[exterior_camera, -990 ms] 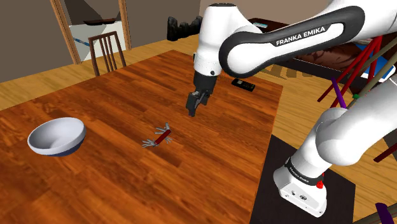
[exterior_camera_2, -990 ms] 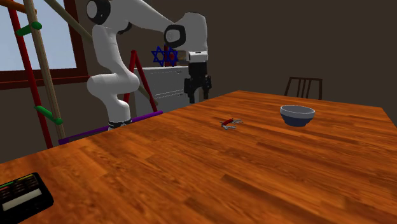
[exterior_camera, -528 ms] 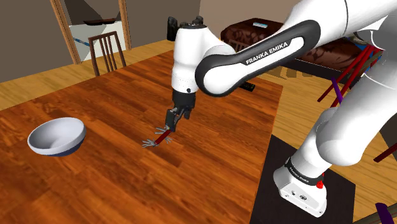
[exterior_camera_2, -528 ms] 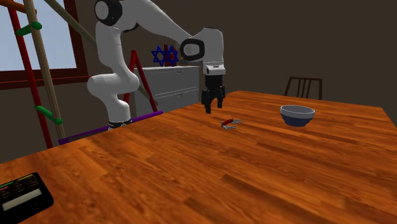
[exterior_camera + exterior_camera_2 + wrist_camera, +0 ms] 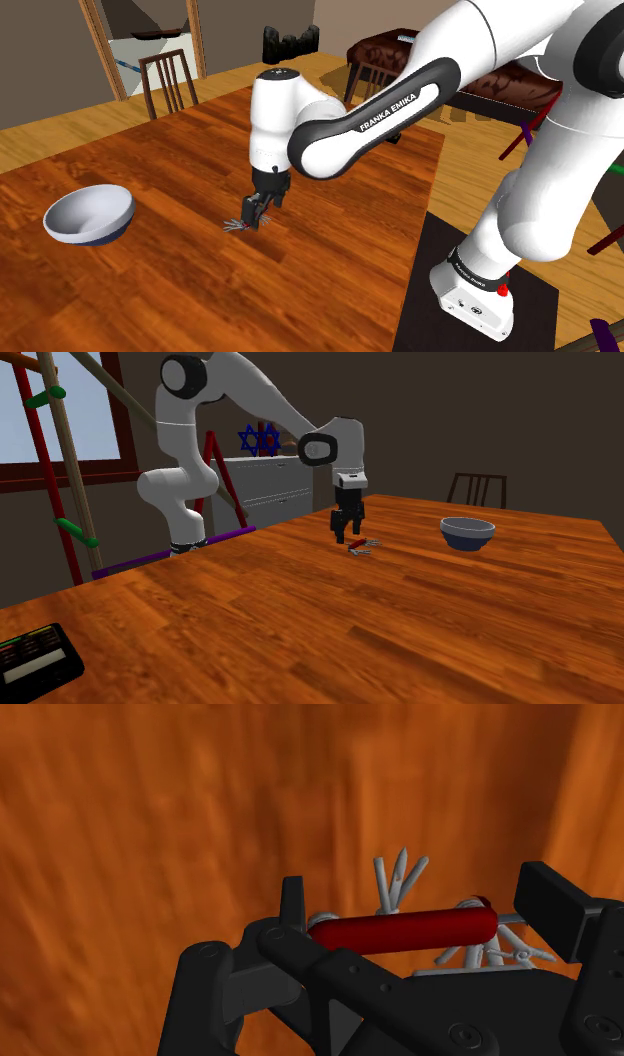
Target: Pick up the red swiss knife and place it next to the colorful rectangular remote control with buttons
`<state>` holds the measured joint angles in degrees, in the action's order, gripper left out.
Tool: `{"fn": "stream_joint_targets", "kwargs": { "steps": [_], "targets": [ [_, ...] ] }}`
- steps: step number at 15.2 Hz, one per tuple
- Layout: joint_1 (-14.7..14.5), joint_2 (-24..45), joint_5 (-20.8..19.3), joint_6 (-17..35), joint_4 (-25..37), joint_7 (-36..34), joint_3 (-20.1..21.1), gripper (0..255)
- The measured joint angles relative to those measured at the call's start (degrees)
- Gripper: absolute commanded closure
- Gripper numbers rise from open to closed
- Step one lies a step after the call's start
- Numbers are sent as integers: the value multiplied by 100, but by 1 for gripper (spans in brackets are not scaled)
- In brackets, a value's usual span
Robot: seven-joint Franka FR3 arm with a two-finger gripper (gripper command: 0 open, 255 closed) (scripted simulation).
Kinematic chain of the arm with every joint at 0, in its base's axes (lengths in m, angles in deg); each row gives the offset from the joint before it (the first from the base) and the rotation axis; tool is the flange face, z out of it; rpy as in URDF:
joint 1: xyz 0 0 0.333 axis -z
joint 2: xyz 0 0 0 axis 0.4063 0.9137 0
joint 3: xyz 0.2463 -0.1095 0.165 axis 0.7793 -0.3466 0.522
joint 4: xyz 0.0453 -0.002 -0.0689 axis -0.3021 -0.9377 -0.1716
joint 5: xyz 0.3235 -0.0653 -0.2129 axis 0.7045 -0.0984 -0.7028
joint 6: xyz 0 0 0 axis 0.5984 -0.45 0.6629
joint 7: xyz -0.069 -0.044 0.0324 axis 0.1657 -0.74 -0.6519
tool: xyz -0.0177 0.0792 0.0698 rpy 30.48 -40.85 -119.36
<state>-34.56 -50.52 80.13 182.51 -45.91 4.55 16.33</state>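
Observation:
The red swiss knife lies on the wooden table with its grey blades fanned out. My gripper is open and low over it, one finger at each end of the red body, and I cannot tell if they touch it. In the shoulder view the gripper covers most of the knife, whose blades stick out to the view's left. From the second exterior view the knife lies just below the gripper. The remote, dark with coloured buttons, lies at the table's near left corner in that view.
A grey-white bowl stands on the table towards the shoulder view's left, also seen as the bowl beyond the knife. A wooden chair stands at the far table edge. Red and purple poles stand beside the stand.
The arm has swung from the table's middle across to the knife and come down, so the open fingers now straddle it. The knife has not moved.

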Motion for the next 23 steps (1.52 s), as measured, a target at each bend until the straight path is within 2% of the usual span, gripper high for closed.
{"fn": "stream_joint_targets", "kwargs": {
  "steps": [9,10,20,23],
  "targets": [
    [-33,194,-131,252,-80,-90,-28,0],
    [-33,194,-131,253,-80,-90,-28,255],
    [-6,161,-157,241,-45,-96,-68,255],
    [-15,70,-54,101,-28,-42,-16,255]
  ]
}}
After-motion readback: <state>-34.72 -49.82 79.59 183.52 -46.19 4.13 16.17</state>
